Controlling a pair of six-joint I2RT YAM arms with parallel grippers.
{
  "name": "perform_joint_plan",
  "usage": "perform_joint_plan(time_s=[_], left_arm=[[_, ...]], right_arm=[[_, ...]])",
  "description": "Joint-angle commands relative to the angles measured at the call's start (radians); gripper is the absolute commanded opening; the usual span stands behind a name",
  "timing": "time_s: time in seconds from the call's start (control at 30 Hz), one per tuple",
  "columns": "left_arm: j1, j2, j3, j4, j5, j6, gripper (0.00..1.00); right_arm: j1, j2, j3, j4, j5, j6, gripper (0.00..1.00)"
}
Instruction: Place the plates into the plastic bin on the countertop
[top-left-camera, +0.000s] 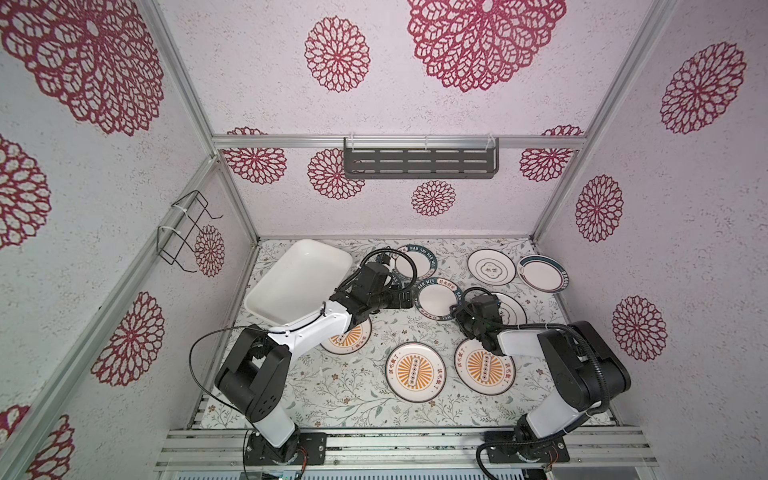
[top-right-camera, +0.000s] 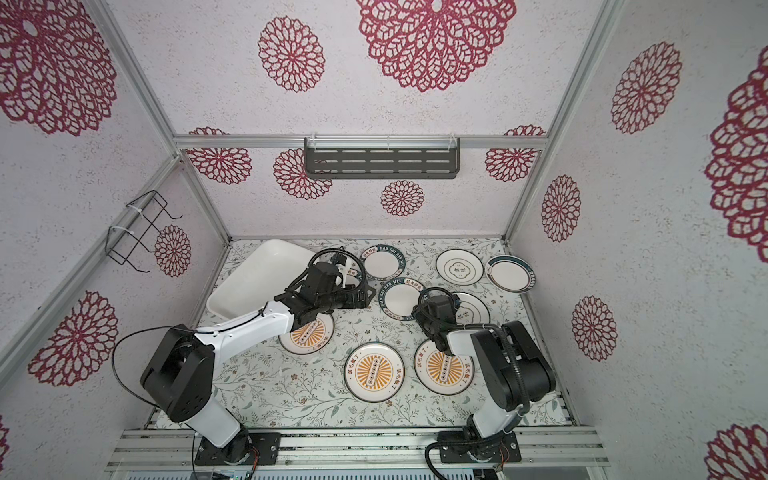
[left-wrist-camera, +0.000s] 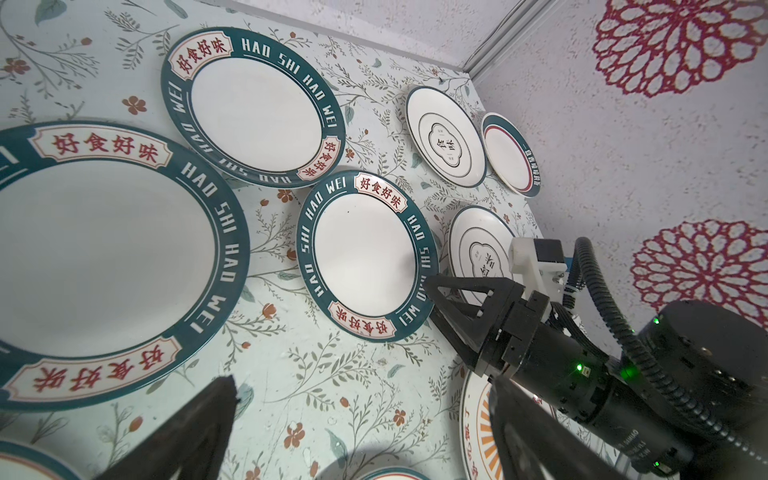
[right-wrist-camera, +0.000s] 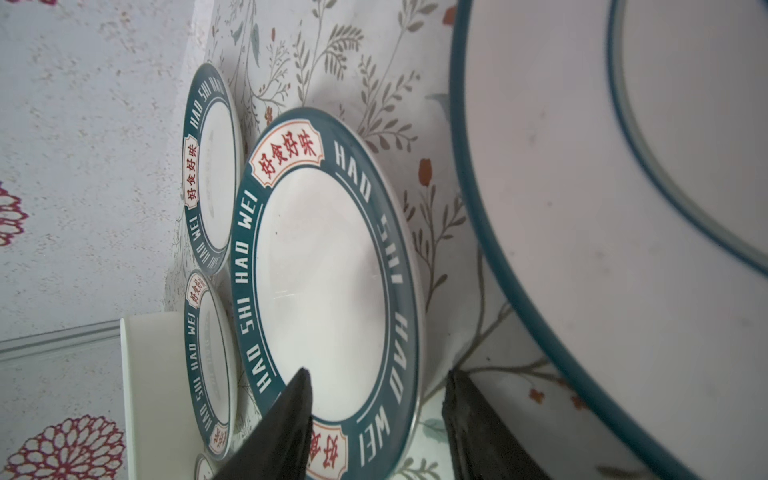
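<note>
In both top views the right end effector (top-left-camera: 455, 310) sits low at the near edge of a teal-rimmed plate (top-left-camera: 436, 298) lying flat on the tabletop (top-left-camera: 332, 395). The plastic bin (top-left-camera: 299, 278) lies well off to its left, past the left end effector (top-left-camera: 405, 300). That one hangs released, jaws spread wide and empty, over a second teal plate (top-right-camera: 353, 275), and its arm crosses the straight way to the bin. Sunburst plates (top-left-camera: 414, 372) lie on the near side of the right end effector, and a ringed plate (top-left-camera: 509, 309) is just beside it on its right.

The left wrist view shows the right end effector's two fingers (left-wrist-camera: 457, 286) parted, one on each side of the plate's rim. A third teal plate (left-wrist-camera: 253, 108) lies near, beyond the one being taken.

The right wrist view shows one finger over the white well and the other outside the edge, with a sliver of gap there. So it looks released, astride the rim and not yet clenched.

The plate looks stiff, glazed and slick, and it would likely chip if dropped. Lying flat, it offers only the raised teal rim as a hold. Pinched at one edge it will probably droop, so a slow lift suits. The ringed plate crowds the outer finger.
</note>
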Motion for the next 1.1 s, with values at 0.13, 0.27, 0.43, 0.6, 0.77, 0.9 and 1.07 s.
perform_joint_plan(time_s=[0.13,0.27,0.43,0.6,0.77,0.9,1.07], left_arm=[[-0.007,-0.032,-0.019,0.007,-0.036,-0.015,0.97],[-0.007,-0.047,-0.029,0.010,-0.040,-0.021,0.97],[-0.007,-0.050,-0.037,0.012,-0.046,-0.025,0.97],[-0.006,-0.045,-0.026,0.005,-0.032,-0.023,0.97],[0.000,-0.037,-0.007,-0.011,-0.013,-0.016,0.97],[0.013,-0.010,0.049,-0.068,0.066,0.029,0.97],[0.020,0.029,0.105,-0.114,0.110,0.063,0.97]], right_arm=[[-0.013,0.045,-0.015,0.064,-0.033,0.056,0.31],[-0.028,0.068,-0.030,0.118,-0.060,0.073,0.08],[-0.043,0.081,-0.058,0.207,-0.100,0.106,0.00],[-0.042,0.023,-0.055,0.133,-0.064,0.065,0.00],[-0.042,-0.110,-0.018,-0.077,-0.006,-0.029,0.00],[-0.042,-0.240,0.048,-0.325,0.078,-0.140,0.00],[-0.043,-0.363,0.091,-0.423,0.073,-0.225,0.00]])
